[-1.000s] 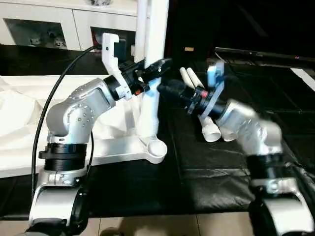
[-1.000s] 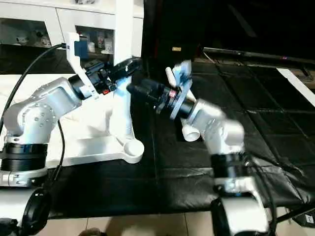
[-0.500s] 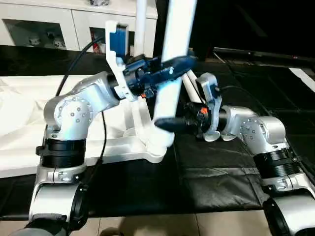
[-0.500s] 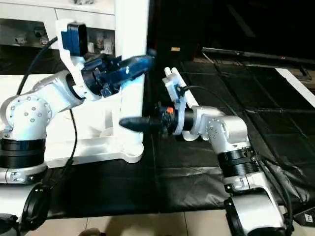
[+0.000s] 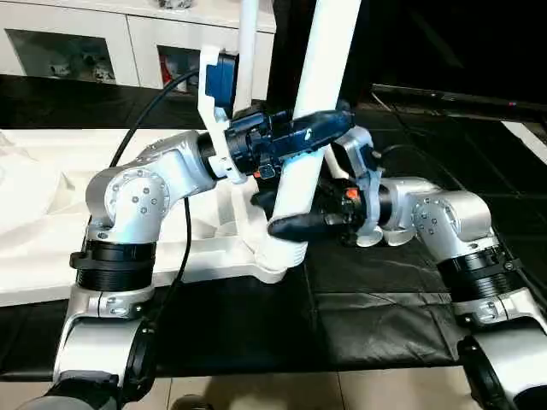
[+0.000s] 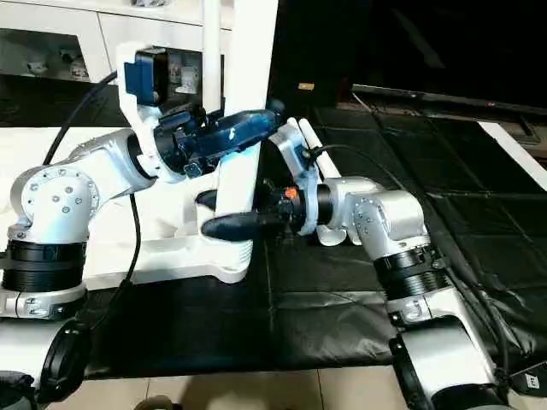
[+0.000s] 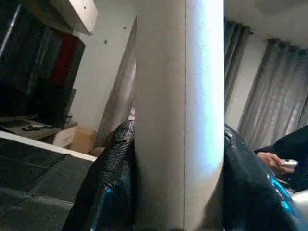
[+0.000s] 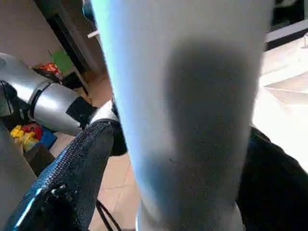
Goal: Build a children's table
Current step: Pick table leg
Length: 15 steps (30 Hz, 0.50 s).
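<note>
Arms bent inward. The left claw (image 5: 318, 130) gripped the upright leg (image 5: 318, 94); the right claw (image 5: 282, 215) stood open around it, lower down.

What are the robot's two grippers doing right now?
Left gripper: closed on the upright leg.
Right gripper: open around the same leg, lower down.

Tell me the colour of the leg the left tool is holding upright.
White, plain and unpatterned. The leg shows best in the left eye view, clamped by the left tool.
</note>
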Motion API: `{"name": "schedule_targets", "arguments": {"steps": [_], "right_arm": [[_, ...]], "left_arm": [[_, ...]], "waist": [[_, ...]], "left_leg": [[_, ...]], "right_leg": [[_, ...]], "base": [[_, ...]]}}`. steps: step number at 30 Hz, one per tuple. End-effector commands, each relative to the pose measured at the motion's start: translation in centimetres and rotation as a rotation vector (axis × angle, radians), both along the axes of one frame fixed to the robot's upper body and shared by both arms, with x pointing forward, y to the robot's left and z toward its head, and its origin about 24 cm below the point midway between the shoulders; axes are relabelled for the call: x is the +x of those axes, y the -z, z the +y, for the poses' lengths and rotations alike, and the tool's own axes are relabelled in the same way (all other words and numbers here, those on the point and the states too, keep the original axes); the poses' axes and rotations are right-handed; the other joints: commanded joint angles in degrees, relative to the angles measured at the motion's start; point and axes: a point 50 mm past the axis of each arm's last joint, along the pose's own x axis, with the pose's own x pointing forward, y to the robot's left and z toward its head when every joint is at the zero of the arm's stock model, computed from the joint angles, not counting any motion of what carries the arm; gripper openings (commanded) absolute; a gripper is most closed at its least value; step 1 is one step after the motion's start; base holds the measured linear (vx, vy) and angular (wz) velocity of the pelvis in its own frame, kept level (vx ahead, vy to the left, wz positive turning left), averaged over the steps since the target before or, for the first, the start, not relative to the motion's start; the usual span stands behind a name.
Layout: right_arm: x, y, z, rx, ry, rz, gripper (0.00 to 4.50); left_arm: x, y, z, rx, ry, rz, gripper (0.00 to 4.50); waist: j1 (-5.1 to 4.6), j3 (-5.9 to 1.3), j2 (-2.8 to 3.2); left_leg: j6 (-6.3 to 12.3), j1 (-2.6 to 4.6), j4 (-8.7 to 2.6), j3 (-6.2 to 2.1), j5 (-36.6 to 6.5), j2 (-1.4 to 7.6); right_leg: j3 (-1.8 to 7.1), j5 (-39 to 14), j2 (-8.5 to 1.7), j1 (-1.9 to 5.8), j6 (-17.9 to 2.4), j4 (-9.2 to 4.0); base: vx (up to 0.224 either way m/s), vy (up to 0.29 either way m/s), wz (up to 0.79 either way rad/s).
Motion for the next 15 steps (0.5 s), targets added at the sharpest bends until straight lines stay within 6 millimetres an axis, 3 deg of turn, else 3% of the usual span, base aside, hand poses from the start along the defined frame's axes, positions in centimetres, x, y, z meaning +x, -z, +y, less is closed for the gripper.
{"name": "schedule_targets", "arguments": {"steps": [1, 15], "right_arm": [[0.19, -0.51, -0.29, -0.011, -0.011, -0.036, 3.63], [0.39, -0.46, -0.11, 0.005, -0.015, -0.021, 2.36]], "left_arm": [[-0.35, -0.97, -0.67, 0.007, 0.054, -0.034, 1.86], [-0.45, -1.10, -0.95, -0.003, 0.061, -0.030, 1.86]], "waist": [[0.13, -4.25, 0.33], [0.13, -4.38, 0.38]], "left_leg": [[-1.54, 0.56, -3.70, -0.62, -8.3, 2.43], [-1.49, 0.59, -3.62, -0.64, -7.8, 2.46]], "right_leg": [[3.38, -17.1, -4.62, 3.52, -7.0, -4.12], [3.34, -15.1, -4.53, 3.59, -7.9, -3.83]], "base": [[0.000, 0.000, 0.00], [0.000, 0.000, 0.00]]}}
